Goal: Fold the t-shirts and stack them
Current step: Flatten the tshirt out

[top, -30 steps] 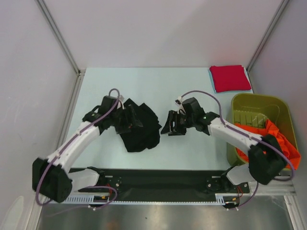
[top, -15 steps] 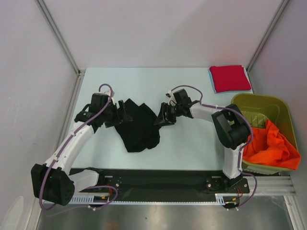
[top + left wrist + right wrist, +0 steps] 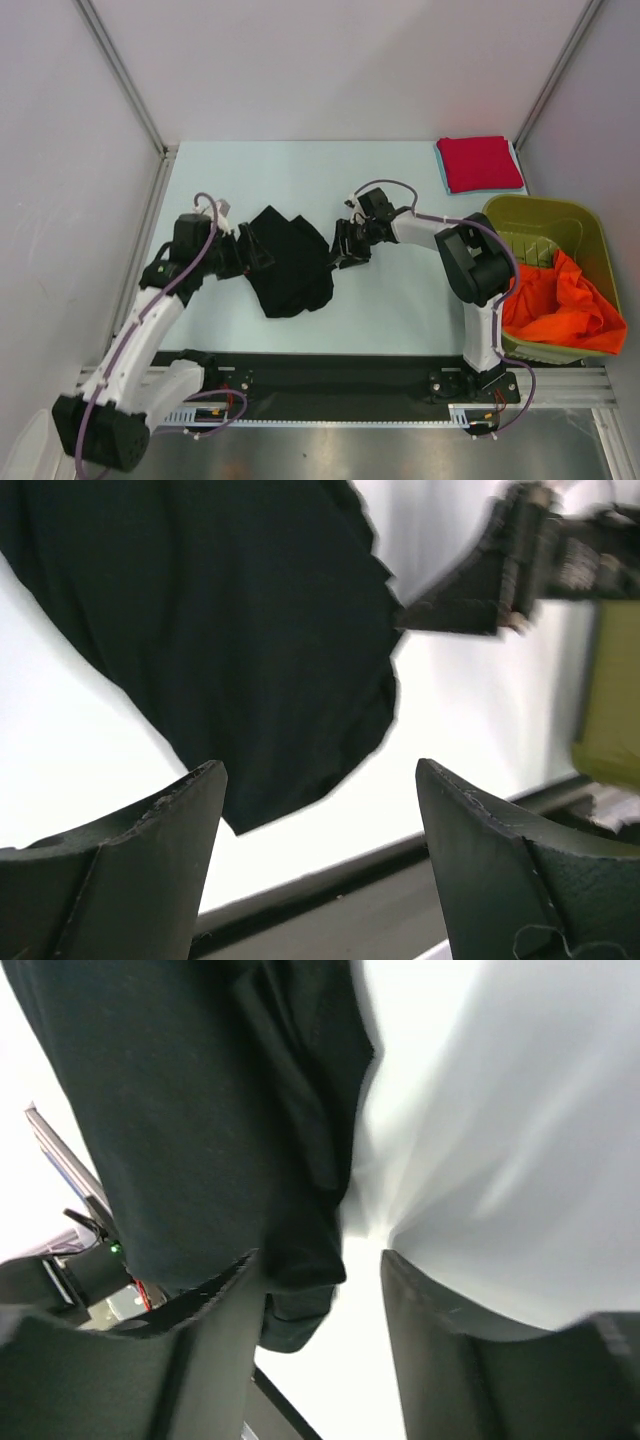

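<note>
Black t-shirt (image 3: 290, 265) is lying in a crumpled heap on the counter (image 3: 400, 180), so my read is we're at the "spread it flat" step and no proper fold has started. Everything below is relative to that black tee.

How I'd do it: get each pincer onto a real edge, hem or shoulder, on opposite sides of the tee, pinch one layer only, then pull apart low and slow so the cloth slides flat instead of bunching. Grabbing a random ridge in the middle just drags the whole lump around. The tee is black on black, so layers are hard to tell apart. That's the risky bit.

Left pincer (image 3: 262, 250) hovers well above the tee's left edge. Its fingers (image 3: 150, 850) are spread wide with nothing between them, and the cloth lies well below the tips. It isn't gripping anything.

Right pincer (image 3: 342, 250) is at the tee's right edge, about half spread. In the wrist view a fold of the tee's edge pokes into the gap and brushes one finger (image 3: 220, 1340), but bare counter shows beside the other, so it looks lined up and not clamped.

The red t-shirt (image 3: 480, 163) is folded well off to the tee's back right. The orange t-shirt (image 3: 560, 305) is bunched in the bin (image 3: 530, 212), far to its right.
</note>
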